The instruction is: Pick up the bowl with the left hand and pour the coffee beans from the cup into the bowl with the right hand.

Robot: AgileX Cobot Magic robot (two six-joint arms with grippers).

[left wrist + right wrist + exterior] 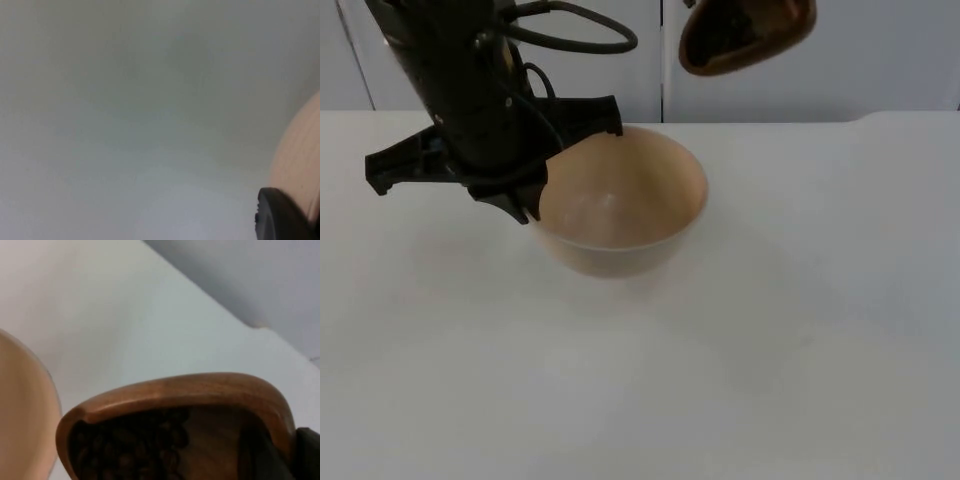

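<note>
bowl: peach-coloured, upright, nothing inside, near the back of the white desk; looks raised a little off it, faint shadow below.
left end effector: at the bowl's left rim, clenched on the rim; black fingertip against the outer wall.
cup: brown wood, up in the air behind and right of the bowl, tilted, mouth toward the bowl.
coffee beans: dark heap inside the cup.
right end effector: at the cup's edge, grasping the cup.
</note>
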